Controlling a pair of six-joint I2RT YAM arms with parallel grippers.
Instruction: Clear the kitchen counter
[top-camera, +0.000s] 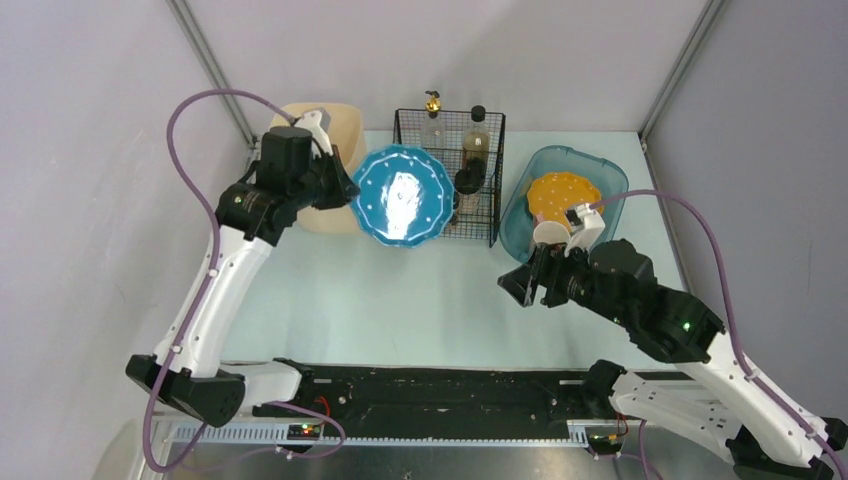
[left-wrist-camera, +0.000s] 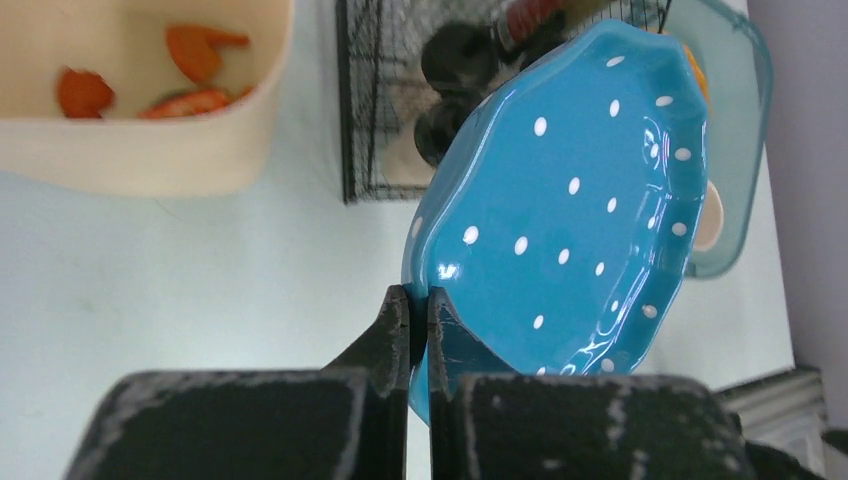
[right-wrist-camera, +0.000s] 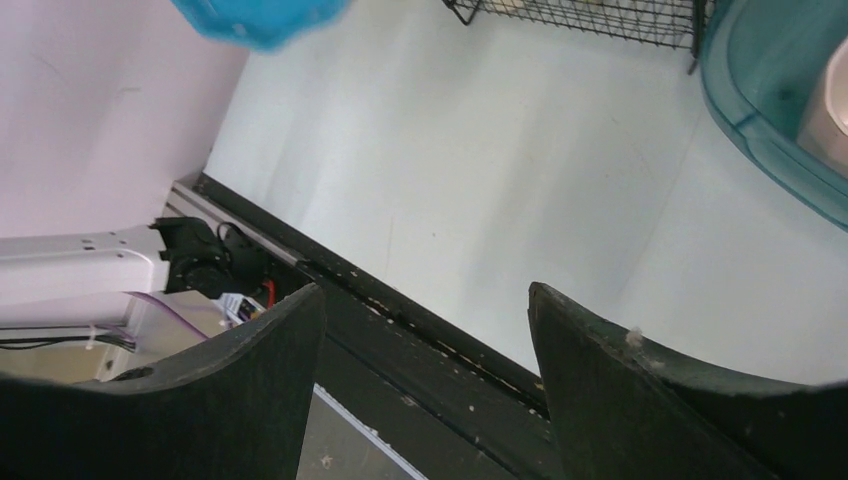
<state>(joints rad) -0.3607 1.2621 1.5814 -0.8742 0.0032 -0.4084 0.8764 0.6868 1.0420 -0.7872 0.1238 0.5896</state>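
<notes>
left fingers (left-wrist-camera: 398, 330) pinch blue plate (left-wrist-camera: 570, 200) by its rim, tilted off the worktop (top-camera: 400, 300) for stowing; right fingers (right-wrist-camera: 270, 360) wide, empty, near teal tub (right-wrist-camera: 760, 110).

my left arm: stretched forward | my left gripper (left-wrist-camera: 420, 300): jaws pinched on rim of blue plate (left-wrist-camera: 570, 200) | my right arm: elbow bent, wrist pointing left | my right gripper (right-wrist-camera: 425, 292): jaws spread wide

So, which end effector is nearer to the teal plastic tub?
Right. The right end effector hangs open just in front of the teal tub; the left end effector, shut on the blue plate, is left of the wire rack.
</notes>
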